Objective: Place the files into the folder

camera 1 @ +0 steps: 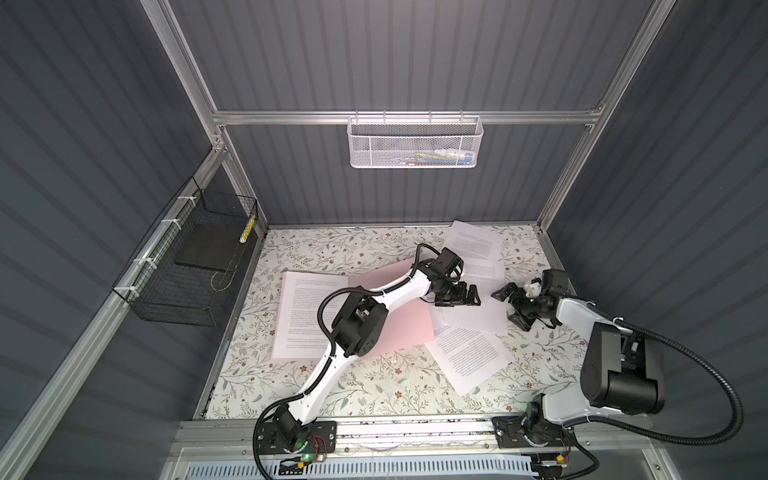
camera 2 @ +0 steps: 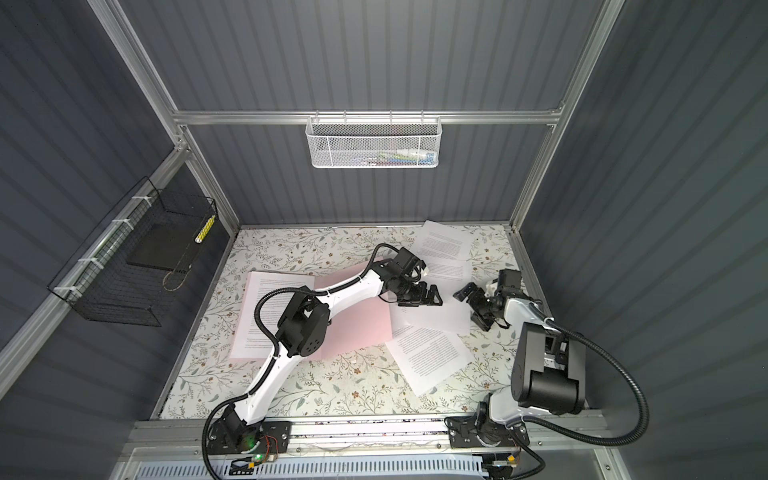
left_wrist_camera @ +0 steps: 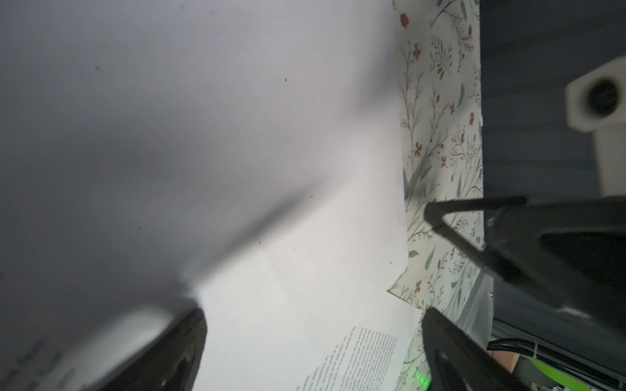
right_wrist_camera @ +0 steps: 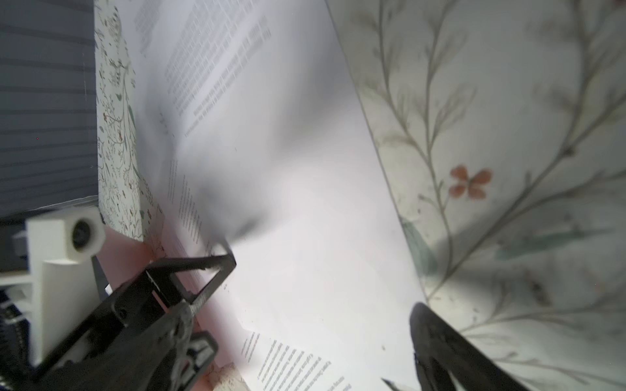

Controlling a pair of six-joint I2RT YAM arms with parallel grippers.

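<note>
The pale pink folder lies open in the middle of the table. One printed sheet rests on its left half. Several more files lie loose to the right: one at the back, a blank-faced one overlapping the folder's right edge, and a printed one nearer the front. My left gripper reaches across the folder and hovers open just over the blank-faced sheet. My right gripper faces it from the right, open and empty, over the same sheet's far edge.
The table carries a floral cover. A black wire basket on the left wall holds a flat black slab. A white mesh basket hangs on the back rail. Both arm bases sit on the front rail.
</note>
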